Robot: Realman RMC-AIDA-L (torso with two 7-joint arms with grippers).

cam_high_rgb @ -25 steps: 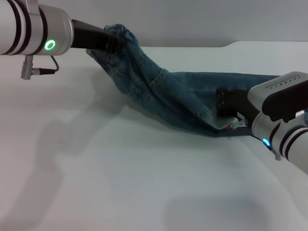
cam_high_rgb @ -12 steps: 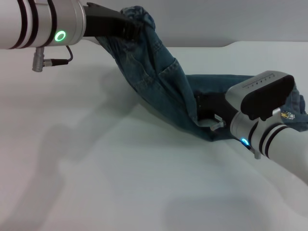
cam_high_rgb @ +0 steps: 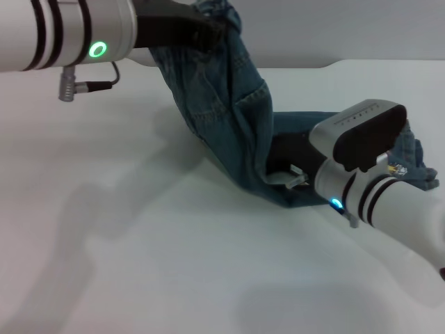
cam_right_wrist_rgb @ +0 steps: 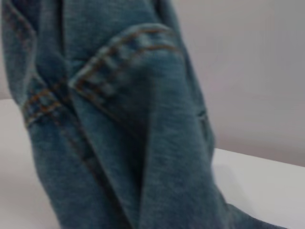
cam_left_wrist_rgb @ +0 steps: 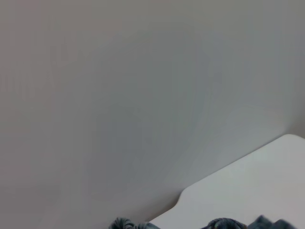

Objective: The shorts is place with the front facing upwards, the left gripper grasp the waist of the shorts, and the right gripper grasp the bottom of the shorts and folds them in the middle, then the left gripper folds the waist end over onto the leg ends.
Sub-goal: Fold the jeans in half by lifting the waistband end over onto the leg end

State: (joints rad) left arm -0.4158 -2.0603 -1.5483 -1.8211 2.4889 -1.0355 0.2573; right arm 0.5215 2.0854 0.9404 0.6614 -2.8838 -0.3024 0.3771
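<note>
The left gripper, clamped on the waist, holds the shorts raised at eleven o'clock, their length sloping toward four o'clock to the table, where the right gripper presses against the denim, leg ends hidden.

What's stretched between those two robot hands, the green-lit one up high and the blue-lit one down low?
In the head view, only the shorts: denim hangs from the left tool down to the right tool at the table.
</note>
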